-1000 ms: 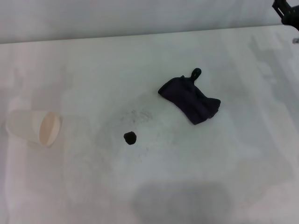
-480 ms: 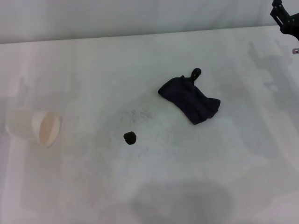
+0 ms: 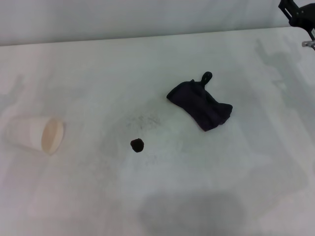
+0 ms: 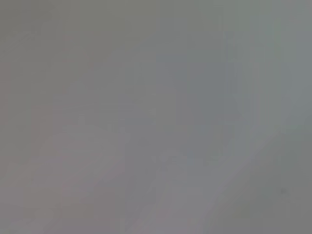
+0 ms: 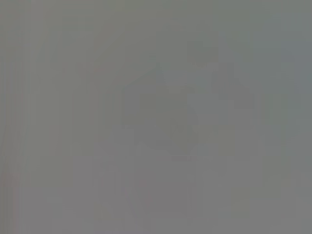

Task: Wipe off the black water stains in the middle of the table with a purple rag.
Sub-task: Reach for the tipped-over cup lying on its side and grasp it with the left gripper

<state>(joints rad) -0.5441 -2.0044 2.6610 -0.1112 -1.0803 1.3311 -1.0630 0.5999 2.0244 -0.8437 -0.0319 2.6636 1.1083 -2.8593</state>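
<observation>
Stain: one small glossy black blob sits mid-table, and the purple rag lies crumpled well apart from it, on its far right, untouched. Only the right gripper shows, at the far right corner; whether its jaws are spread I cannot tell. The left gripper is out of view. Risks: a grab may catch only the rag's loop, or a sweep could nudge the tipped paper cup. The table is plain white with faint grey speckles around the blob.

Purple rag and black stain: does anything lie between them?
Only bare table with faint grey speckles separates the purple rag from the black stain, per the head view.
</observation>
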